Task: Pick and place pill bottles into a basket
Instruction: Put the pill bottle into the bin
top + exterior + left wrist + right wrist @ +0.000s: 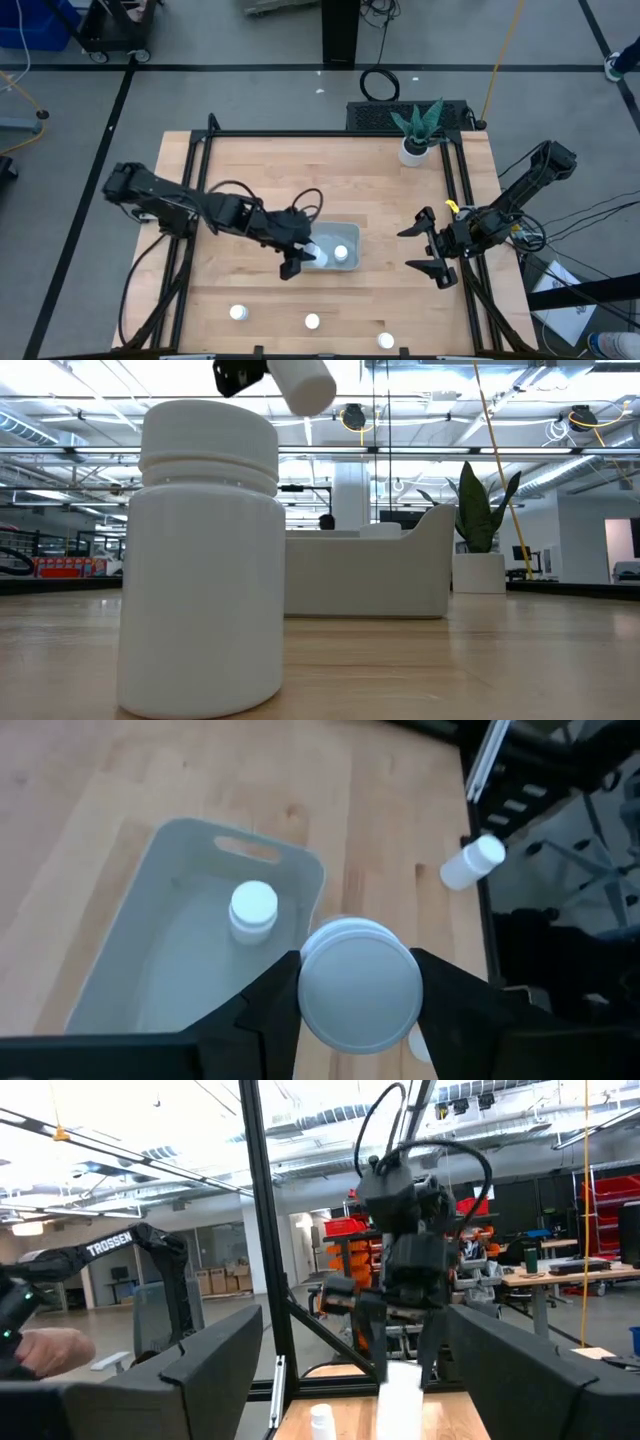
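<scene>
My left gripper (298, 256) is shut on a white pill bottle (358, 985) held over the left end of the pale grey-blue basket (348, 236). One bottle (341, 253) stands inside the basket, also seen in the left wrist view (252, 908). Three more bottles stand on the table near its front edge (238, 312) (312, 322) (386, 340). The middle one fills the low view's left (200, 560). My right gripper (428, 250) is open and empty to the right of the basket. My left gripper pinches the bottle by its round side wall (306, 988) between the two fingers (268, 1005), one on each side. One round end of the bottle faces the wrist camera. The bottle is lifted clear and tilted (300, 382), above the basket.
A white pot with a green plant (415, 148) stands at the table's far right. A black frame (200, 200) runs along the table's sides. Bare wood lies between the basket and the front row of bottles.
</scene>
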Robot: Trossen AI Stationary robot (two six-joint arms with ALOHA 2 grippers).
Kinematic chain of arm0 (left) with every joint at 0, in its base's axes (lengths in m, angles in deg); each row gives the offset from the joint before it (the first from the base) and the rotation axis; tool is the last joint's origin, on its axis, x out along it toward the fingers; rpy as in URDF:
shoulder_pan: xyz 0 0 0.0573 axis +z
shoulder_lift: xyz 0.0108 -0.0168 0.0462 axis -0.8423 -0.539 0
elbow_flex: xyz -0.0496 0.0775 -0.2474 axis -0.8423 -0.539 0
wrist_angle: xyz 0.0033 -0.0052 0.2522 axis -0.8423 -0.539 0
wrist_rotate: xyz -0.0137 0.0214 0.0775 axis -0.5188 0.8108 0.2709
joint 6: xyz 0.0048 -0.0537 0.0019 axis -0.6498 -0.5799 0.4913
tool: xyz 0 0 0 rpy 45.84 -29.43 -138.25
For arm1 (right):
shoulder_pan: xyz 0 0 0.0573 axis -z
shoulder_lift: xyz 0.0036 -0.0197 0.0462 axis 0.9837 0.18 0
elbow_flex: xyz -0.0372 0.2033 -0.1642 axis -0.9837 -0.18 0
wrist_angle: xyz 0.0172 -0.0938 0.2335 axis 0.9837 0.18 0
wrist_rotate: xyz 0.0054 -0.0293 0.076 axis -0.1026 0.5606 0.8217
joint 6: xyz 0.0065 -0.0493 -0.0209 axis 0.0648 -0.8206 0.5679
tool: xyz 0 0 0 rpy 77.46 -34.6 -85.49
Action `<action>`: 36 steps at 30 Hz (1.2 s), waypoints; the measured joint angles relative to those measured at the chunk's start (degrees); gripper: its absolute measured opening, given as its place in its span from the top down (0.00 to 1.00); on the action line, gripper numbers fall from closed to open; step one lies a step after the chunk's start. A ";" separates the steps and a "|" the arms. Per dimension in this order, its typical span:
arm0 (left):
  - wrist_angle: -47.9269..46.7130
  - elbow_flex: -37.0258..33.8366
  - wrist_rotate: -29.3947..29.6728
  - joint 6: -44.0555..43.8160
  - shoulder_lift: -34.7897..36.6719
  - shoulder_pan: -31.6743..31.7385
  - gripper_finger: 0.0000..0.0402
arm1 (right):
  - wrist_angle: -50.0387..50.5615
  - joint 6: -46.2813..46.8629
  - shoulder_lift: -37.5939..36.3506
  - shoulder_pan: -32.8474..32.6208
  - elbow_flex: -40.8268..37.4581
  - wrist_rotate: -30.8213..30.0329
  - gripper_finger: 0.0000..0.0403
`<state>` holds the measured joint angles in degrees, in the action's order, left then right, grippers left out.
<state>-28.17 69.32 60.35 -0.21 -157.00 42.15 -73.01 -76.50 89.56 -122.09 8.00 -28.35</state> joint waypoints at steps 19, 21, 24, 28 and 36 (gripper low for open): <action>-2.81 -0.04 -1.91 6.83 -11.78 4.01 0.59 | 0.43 0.03 0.02 0.00 0.00 0.17 0.23; -3.14 -0.04 -0.73 7.60 -12.33 4.28 0.59 | 0.44 0.13 0.02 -0.01 0.00 0.20 0.23; -3.41 -0.04 -2.10 8.08 -13.51 4.65 0.54 | 0.44 0.15 0.04 0.00 0.00 0.20 0.23; -4.18 -0.02 -0.83 10.19 -15.33 4.30 0.51 | 0.46 0.10 0.04 -0.02 0.00 0.22 0.23; -3.89 -0.02 -0.97 11.60 -18.06 4.39 0.67 | 0.86 0.13 0.05 0.00 0.01 0.22 0.23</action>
<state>-32.07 69.29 59.38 11.40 -175.06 46.53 -72.15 -76.37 89.61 -122.09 8.01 -28.13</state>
